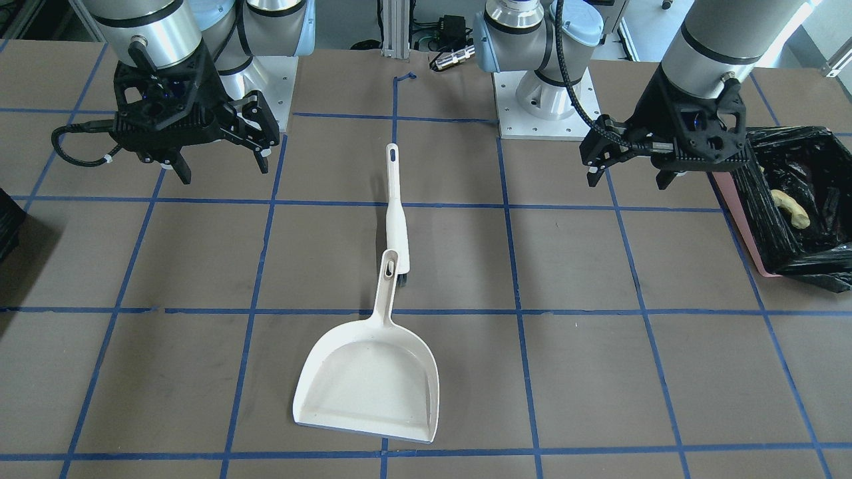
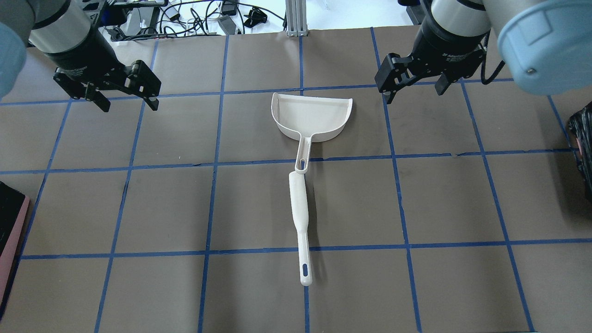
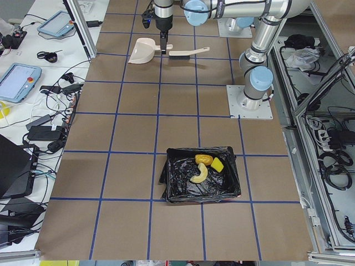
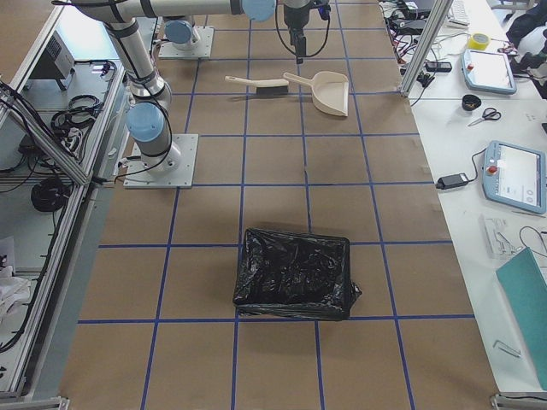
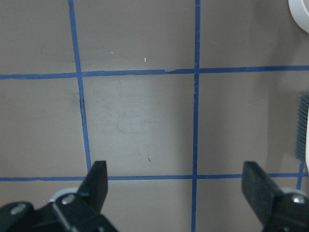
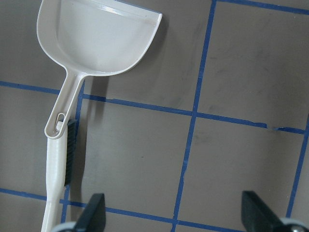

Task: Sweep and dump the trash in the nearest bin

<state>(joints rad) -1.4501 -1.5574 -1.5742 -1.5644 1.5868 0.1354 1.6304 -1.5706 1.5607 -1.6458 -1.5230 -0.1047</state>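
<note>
The trash lies inside the bin [image 3: 166, 185], a pink container lined with a black bag. There I see a yellow-brown lump [image 3: 202, 159], a green-and-yellow sponge piece [image 3: 217, 164] and a curved golden bread [image 3: 199, 175]. The front view shows only the bread [image 1: 792, 209] inside the bin [image 1: 740, 223]. A white dustpan [image 2: 311, 113] lies empty mid-table, with a white brush [image 2: 299, 212] at its handle. My left gripper [image 2: 128, 102] hovers open and holds nothing. My right gripper [image 2: 413, 91] is also open and holds nothing, and it hangs beside the dustpan [image 6: 99, 41].
An all-dark bag-lined box [image 4: 295, 273] stands at the table's end on my right. Blue tape lines grid the brown tabletop. Both arm bases [image 1: 542, 100] are bolted at the robot side. Tablets and cables lie on a side bench [image 3: 22, 77].
</note>
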